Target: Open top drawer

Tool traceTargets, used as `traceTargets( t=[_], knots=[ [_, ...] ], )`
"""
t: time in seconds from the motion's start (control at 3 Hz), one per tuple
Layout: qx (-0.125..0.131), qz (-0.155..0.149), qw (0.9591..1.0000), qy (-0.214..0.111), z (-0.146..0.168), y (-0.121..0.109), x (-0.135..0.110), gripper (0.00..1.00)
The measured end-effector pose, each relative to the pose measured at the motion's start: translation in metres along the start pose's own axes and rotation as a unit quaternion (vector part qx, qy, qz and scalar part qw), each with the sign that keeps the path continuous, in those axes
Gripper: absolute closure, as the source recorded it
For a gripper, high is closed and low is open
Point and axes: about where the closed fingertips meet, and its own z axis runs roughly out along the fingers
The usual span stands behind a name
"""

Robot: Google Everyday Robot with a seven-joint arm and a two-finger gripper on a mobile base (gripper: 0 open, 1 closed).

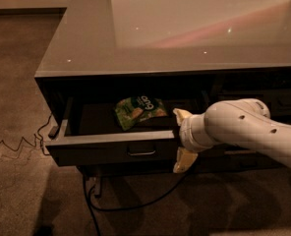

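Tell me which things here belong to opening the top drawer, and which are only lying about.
For the job: top drawer, pulled out; its metal pull; gripper at the drawer front's right end, jaws spread above and below it.

Lying about: green snack bag inside the drawer; black cable on the floor below; counter top.

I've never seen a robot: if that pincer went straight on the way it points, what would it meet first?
Likely the right end of the wide dark grey top drawer's front: the pale pincer sits at the front's right end, pointing left. Depth is unclear.
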Motion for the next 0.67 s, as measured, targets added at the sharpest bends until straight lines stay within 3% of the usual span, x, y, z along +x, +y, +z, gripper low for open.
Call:
traceTargets(
  t=[0.67],
  knots=[
    [-0.012, -0.02, 0.9996, 0.018, 0.0121, 0.0048, 0.0008, 0.0]
  ],
)
